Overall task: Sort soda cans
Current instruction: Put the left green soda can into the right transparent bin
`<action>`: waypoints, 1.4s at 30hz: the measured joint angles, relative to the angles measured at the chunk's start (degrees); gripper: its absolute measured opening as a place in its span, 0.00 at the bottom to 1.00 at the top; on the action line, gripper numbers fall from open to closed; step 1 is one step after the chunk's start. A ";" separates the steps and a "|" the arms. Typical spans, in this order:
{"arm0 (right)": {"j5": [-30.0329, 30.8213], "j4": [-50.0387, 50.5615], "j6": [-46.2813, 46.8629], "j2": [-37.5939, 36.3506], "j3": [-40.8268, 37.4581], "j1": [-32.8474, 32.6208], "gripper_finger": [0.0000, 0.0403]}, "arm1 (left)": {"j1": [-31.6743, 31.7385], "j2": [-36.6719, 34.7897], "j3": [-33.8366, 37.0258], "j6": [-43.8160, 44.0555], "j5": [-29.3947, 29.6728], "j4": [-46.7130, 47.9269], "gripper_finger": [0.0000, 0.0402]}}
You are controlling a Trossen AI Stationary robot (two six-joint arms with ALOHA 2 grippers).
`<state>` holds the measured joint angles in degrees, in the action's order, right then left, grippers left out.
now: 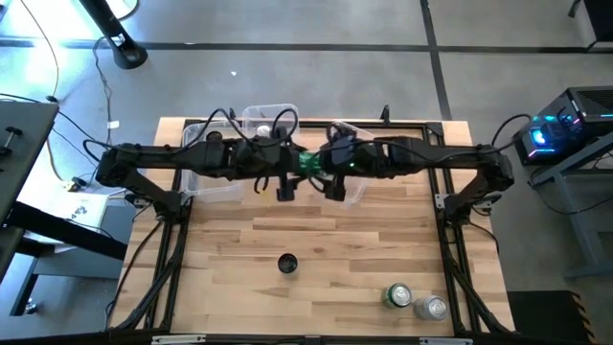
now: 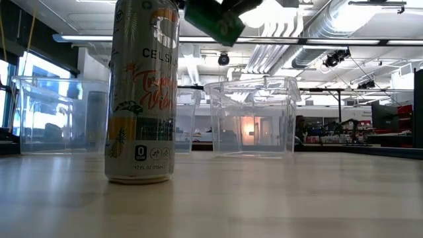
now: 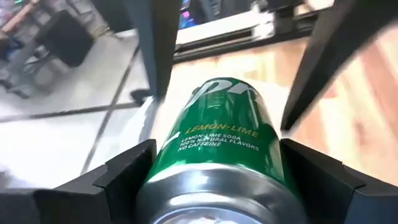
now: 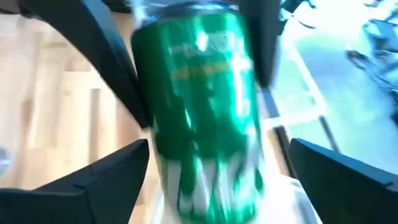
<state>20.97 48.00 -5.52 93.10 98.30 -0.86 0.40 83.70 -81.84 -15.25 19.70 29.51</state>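
Observation:
A green lemon-lime soda can point(image 1: 307, 163) hangs in the air above the table's far middle, between my two grippers; the low view shows it tilted at the top point(image 2: 215, 20). My left gripper point(image 1: 296, 166) is shut on it. My right gripper point(image 1: 323, 166) faces it from the other side, open, with its fingers point(image 4: 93, 180) standing wide on either side of the can point(image 4: 199, 99). A black can point(image 1: 287, 263) stands upright on the table's near middle. A green can point(image 1: 397, 295) and a silver can point(image 1: 434, 308) stand at the near right. My left gripper pinches the green can's side wall near its silver end point(image 3: 211, 186) between its two fingers point(image 3: 124, 177). The fingers come slanting down from the table's left and lie along the can. The can is lifted clear of the table, tilted with its other end sloping down toward the right gripper.
Clear plastic bins stand along the far side: one at the far middle point(image 1: 271, 110) with a silver-topped can point(image 1: 261, 127) in it, one under the left arm point(image 1: 206, 184), one under the right gripper point(image 1: 352, 192). A silver Celsius can point(image 2: 142, 92) stands close in the low view.

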 joint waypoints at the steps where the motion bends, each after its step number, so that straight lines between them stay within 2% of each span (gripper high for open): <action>1: 0.48 0.04 -0.24 -0.35 0.00 0.04 0.93 | 0.27 -0.20 0.00 0.01 0.19 0.98 0.75; 5: 1.03 1.53 0.06 -3.05 0.00 0.06 0.87 | 1.41 -2.33 0.01 1.64 0.77 4.55 0.75; 7: 0.83 3.91 1.88 -5.30 0.00 0.07 0.86 | 2.03 -4.14 0.15 3.66 0.83 6.91 0.75; 10: -0.31 4.96 5.17 -8.45 -0.62 0.17 0.86 | 3.35 -8.69 0.48 7.22 0.19 5.56 0.75; 12: -2.33 2.47 6.71 -10.43 -1.96 0.20 0.86 | 4.63 -12.54 2.68 9.45 -2.52 -0.05 0.75; 16: -5.46 -12.66 7.13 -14.68 -5.51 0.17 0.86 | 6.83 -19.18 10.78 14.79 -11.66 -17.58 0.75; 20: -8.91 -26.83 7.09 -16.02 -7.56 0.21 0.86 | 7.24 -22.51 16.73 21.08 -14.43 -28.80 0.75; 24: -11.42 -33.31 6.90 -15.10 -7.69 0.59 0.86 | 5.74 -21.50 18.47 24.20 -16.74 -37.38 0.75; 27: -16.39 -37.10 8.47 -13.67 -7.76 1.07 0.86 | 4.62 -19.84 18.46 24.20 -17.83 -40.91 0.75; 32: -17.79 -37.18 9.70 -12.93 -7.72 1.59 0.86 | 3.86 -18.00 18.49 25.53 -17.83 -43.61 0.75; 36: -21.40 -37.33 11.03 -12.06 -7.74 1.64 0.86 | 3.44 -16.86 18.49 25.62 -17.98 -44.38 0.75; 42: -20.31 -37.16 10.04 -11.94 -7.74 1.67 0.85 | 3.66 -15.59 18.49 25.66 -17.73 -47.64 0.75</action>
<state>0.66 10.83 4.52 81.17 90.56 0.81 4.05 68.10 -63.35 10.41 1.97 -18.13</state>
